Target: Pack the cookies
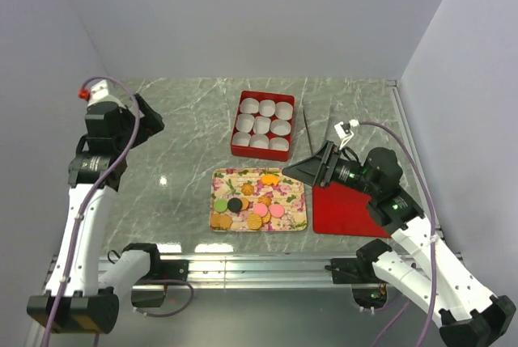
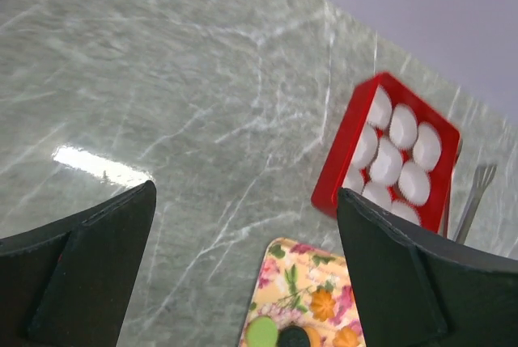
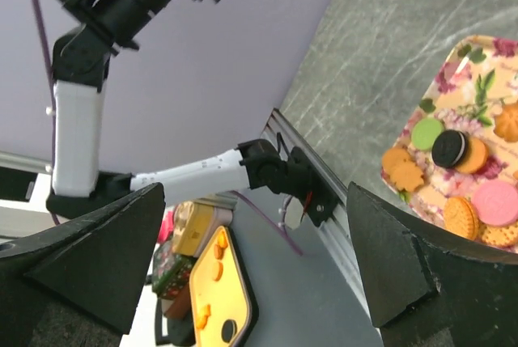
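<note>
Working over the table [image 1: 186,137], smooth and glossy, so likely letting anything nudged slide instead of staying put. Hovering over its far left with the left gripper [image 2: 245,226], jaws spread wide and gripping nothing. Hanging at the right with the right gripper [image 3: 255,201], jaws likewise wide apart and empty, pointing left, near the far-left corner of the lid [image 1: 348,211] and close to the tray's right edge. Risking, on any careless drop from there, clipping that lid or shoving the tray [image 1: 297,201] in the near middle, and so scattering its load. Aiming, presumably, for the box [image 1: 257,154] just beyond the tray, light-looking and unanchored, so probably shifting or tipping under a finger catching its wall. Filling that box with nine cups [image 1: 263,124], thin paper by the look, so possibly crumpling or lifting out under wide jaws. Finding the cookies [image 1: 259,208] all on the tray, none in a cup yet, lying flat, touching and partly overlapping. Judging this the main hazard, with wide fingers likely pinching two at once, skidding off a thin edge, or cracking one under too hard a squeeze. Noting the metal tool [image 1: 307,124] just right of the box, thin enough to be knocked aside by a reach from the right.
</note>
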### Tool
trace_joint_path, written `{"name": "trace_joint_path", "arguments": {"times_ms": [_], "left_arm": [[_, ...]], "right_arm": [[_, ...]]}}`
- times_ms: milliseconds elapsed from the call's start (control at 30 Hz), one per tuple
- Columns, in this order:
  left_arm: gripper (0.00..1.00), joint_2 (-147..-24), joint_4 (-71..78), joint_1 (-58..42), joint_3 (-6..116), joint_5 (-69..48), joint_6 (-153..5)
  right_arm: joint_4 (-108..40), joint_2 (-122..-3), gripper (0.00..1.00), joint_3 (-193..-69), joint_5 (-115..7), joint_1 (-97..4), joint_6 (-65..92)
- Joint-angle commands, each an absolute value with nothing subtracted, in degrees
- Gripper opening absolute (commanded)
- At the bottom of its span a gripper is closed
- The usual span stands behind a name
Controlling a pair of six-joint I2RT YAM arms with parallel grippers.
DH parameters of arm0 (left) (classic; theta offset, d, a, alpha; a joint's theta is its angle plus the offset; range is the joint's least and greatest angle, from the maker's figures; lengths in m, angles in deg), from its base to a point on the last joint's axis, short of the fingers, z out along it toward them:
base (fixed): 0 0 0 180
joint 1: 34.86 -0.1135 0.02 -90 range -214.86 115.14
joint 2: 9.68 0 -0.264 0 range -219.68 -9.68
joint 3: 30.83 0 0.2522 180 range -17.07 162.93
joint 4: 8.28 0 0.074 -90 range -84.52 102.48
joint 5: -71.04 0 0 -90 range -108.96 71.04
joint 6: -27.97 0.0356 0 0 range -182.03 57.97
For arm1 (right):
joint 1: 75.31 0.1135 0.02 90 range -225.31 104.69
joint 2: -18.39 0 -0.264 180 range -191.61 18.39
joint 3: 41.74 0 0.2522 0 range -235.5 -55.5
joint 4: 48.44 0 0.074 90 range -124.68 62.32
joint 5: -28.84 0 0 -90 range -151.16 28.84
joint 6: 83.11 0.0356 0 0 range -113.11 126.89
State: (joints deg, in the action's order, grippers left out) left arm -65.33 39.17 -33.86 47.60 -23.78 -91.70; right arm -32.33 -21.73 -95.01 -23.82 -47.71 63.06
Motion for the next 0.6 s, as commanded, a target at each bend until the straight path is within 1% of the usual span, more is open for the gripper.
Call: {"name": "trace_joint_path", "arguments": {"times_ms": [0, 33, 100, 133, 200, 233, 267, 333, 367, 400, 433, 467, 500, 533, 567], "left_arm": [[0.99, -62.06, 45.35, -33.89, 53.24, -33.86, -100.91], [1.00, -62.06, 46.16, -33.89, 54.46, -35.73, -101.57], [0.99, -60.49, 42.77, -33.89, 53.60, -32.16, -97.91], [0.99, -59.43, 40.92, -33.89, 52.81, -26.75, -96.67], [0.99, -54.80, 36.18, -33.89, 48.96, -21.97, -90.98], [0.99, -53.11, 31.72, -33.89, 47.29, -21.08, -90.60], [0.99, -51.61, 30.71, -33.89, 44.48, -24.46, -91.46], [0.99, -49.58, 31.66, -33.89, 43.84, -30.80, -96.64], [0.99, -49.75, 33.41, -33.89, 44.54, -32.65, -97.35], [0.99, -51.15, 33.95, -33.89, 44.98, -32.06, -96.58], [1.00, -52.20, 36.13, -33.98, 46.38, -31.53, -96.39], [0.99, -53.43, 37.63, -33.89, 47.35, -31.70, -96.65], [0.99, -55.97, 39.21, -33.89, 48.23, -32.23, -98.22], [0.99, -56.78, 40.36, -33.89, 48.84, -31.97, -98.24], [1.00, -56.96, 39.15, -33.89, 48.50, -30.23, -96.58]], "right_arm": [[-38.28, -18.18, 1.00, -94.27, -26.79, -47.18, 64.81], [-38.72, -17.04, 1.00, -93.48, -26.71, -47.18, 65.95], [-38.90, -16.68, 1.00, -92.25, -26.44, -48.14, 67.18], [-37.42, -17.46, 1.00, -92.33, -26.35, -48.85, 67.71], [-33.99, -19.83, 1.00, -93.46, -25.22, -50.34, 68.15], [-33.28, -23.06, 1.00, -94.51, -23.56, -50.52, 66.85], [-29.71, -24.57, 0.98, -95.92, -23.37, -50.44, 65.62], [-26.17, -28.35, 0.97, -100.31, -24.23, -50.44, 62.02], [-23.11, -29.33, 0.95, -101.54, -25.20, -50.35, 61.13], [-21.34, -31.08, 0.92, -104.43, -26.52, -50.52, 59.56], [-18.28, -32.05, 0.90, -106.81, -33.93, -50.61, 54.23], [-10.15, -33.19, 0.91, -109.35, -38.09, -50.70, 52.01], [-6.59, -36.51, 0.93, -114.08, -42.48, -51.22, 49.89], [-0.38, -38.63, 0.94, -116.30, -47.75, -52.97, 46.22], [3.08, -41.18, 0.95, -118.58, -50.41, -54.03, 44.62]]}}
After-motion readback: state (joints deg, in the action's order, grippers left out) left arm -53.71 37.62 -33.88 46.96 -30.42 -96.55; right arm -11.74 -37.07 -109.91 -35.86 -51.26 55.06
